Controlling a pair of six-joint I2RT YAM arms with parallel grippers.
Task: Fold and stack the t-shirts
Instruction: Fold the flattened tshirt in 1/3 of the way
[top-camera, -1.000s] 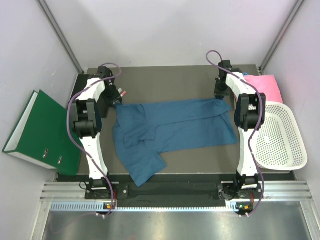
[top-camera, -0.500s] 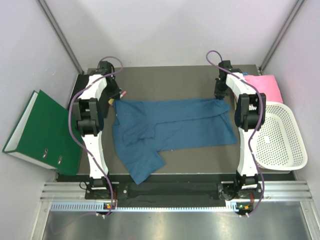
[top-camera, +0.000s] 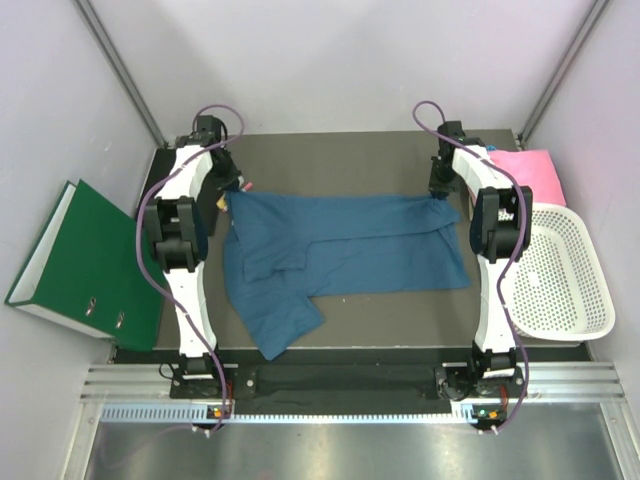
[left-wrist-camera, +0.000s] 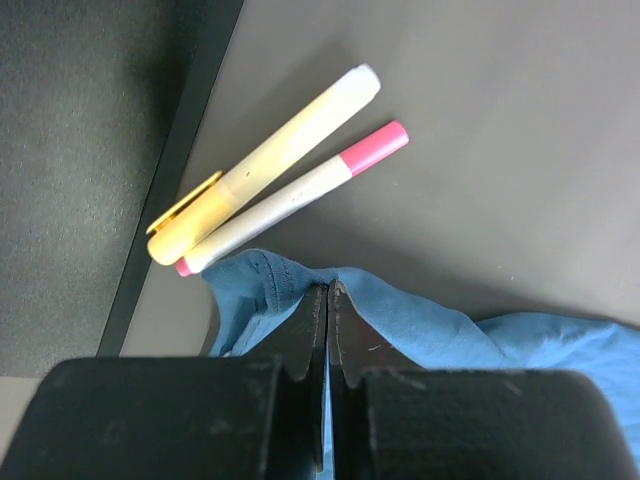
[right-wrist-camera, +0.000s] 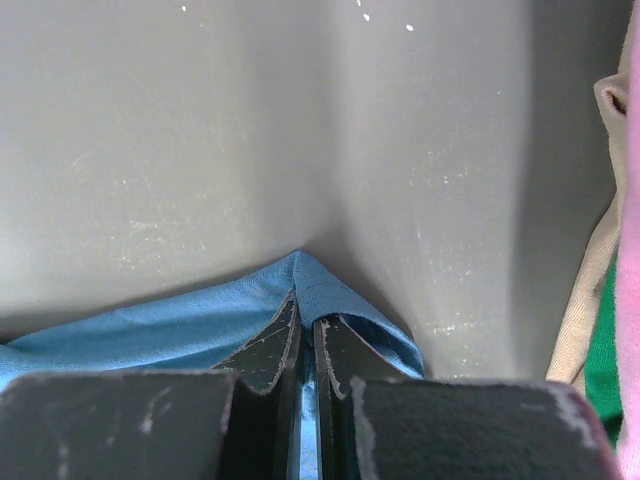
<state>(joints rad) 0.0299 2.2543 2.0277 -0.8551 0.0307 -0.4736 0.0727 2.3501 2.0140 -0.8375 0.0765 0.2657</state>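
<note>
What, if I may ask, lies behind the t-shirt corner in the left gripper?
A yellow highlighter and a pink-capped marker, side by side; anything beneath the t-shirt is hidden.

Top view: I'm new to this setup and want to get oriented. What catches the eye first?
The dark teal-blue t-shirt dominates, spread across the middle of the table, with the left gripper and right gripper each shut on a far corner. Next come the green binder off the left edge and the pink t-shirt behind the white basket at right.
</note>
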